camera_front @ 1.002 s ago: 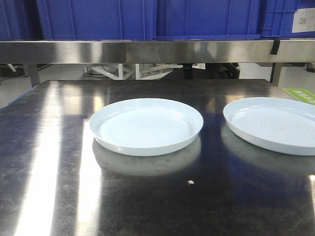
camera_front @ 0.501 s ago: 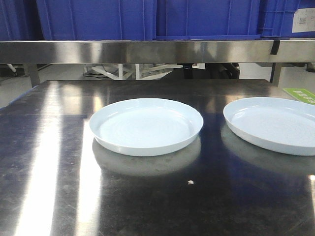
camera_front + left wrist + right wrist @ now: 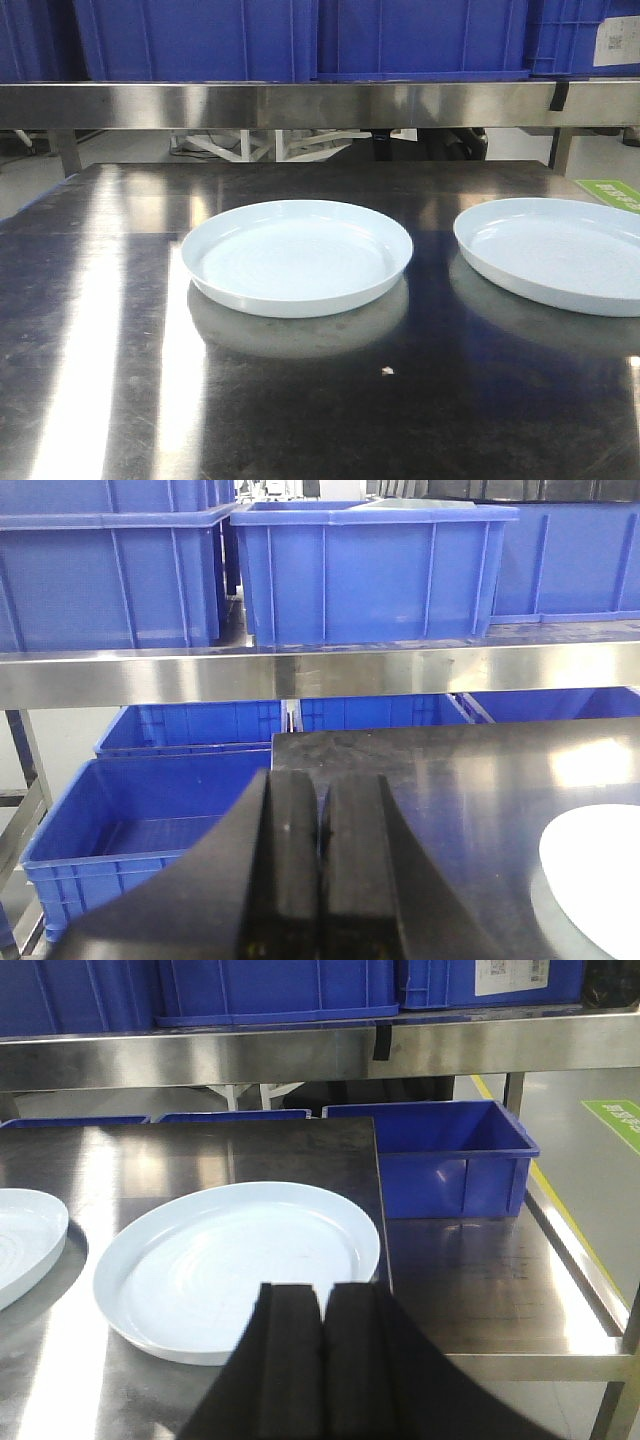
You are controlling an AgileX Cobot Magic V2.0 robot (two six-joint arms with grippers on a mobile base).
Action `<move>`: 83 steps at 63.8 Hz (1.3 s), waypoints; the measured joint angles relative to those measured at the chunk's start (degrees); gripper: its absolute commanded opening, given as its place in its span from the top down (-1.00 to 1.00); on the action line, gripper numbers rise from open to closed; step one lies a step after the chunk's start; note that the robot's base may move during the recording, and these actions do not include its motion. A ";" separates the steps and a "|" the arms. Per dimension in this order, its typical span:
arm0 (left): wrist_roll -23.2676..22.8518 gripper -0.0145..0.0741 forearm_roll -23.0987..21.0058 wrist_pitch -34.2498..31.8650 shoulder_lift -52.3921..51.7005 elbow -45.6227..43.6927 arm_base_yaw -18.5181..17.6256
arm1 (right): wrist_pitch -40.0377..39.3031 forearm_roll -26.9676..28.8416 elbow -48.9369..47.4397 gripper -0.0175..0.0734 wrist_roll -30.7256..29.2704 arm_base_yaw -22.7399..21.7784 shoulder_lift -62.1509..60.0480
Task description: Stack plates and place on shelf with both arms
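Two pale blue-white plates lie flat on the dark steel table [image 3: 100,330]. The left plate [image 3: 297,256] sits mid-table; the right plate [image 3: 556,254] is cut by the right edge of the front view. The right wrist view shows the right plate [image 3: 236,1265] just ahead of my right gripper [image 3: 322,1288], which is shut and empty, and the left plate's edge [image 3: 25,1240] at far left. My left gripper [image 3: 322,776] is shut and empty, near the table's left edge; a plate's edge [image 3: 600,875] shows at lower right. Neither gripper shows in the front view.
A steel shelf [image 3: 320,103] runs above the table's back and carries blue bins [image 3: 200,38]. More blue bins [image 3: 150,820] sit low to the left of the table and one blue bin [image 3: 450,1165] to its right. A small white crumb [image 3: 387,371] lies near the front.
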 measured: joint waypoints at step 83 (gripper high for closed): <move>0.00 0.49 0.00 -0.05 0.00 0.00 0.00 | 16.74 0.00 -24.84 0.51 0.00 0.00 32.12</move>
